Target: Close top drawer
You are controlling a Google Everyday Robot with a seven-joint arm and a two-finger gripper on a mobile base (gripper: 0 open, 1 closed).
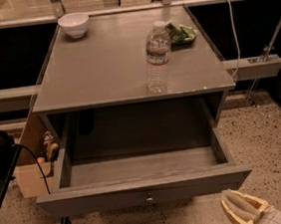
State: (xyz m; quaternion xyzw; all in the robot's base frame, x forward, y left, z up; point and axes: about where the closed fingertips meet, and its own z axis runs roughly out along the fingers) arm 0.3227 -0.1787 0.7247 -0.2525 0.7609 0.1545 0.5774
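Top drawer (139, 196) stands pulled well out from under the grey table (91, 74), its long front panel running left to right across the lower part of the view and its open tray reaching back beneath the tabletop. Nothing can be seen lying inside it; only the bare grey floor and side walls show.

A cardboard box (30, 178) sits on the floor to the left of the drawer, with small things in it that cannot be made out.

The gripper (231, 199) is at the bottom right, low and just beside the right end of the front panel. Its cream fingers lie together with no gap showing, so it looks closed and holds nothing. From there the panel lies up and to the left, and the push that closes the drawer would run away from the camera, across the panel's long axis — so the gripper probably needs to get in front of the panel first, nearer the middle than the corner.

On the tabletop a water bottle (157, 57) stands upright near the front right edge, where a hard shove might rock it. A white bowl (74, 25) sits at the back left and a green packet (181, 32) at the back right. The small round knob (149, 199) is at the centre of the panel.
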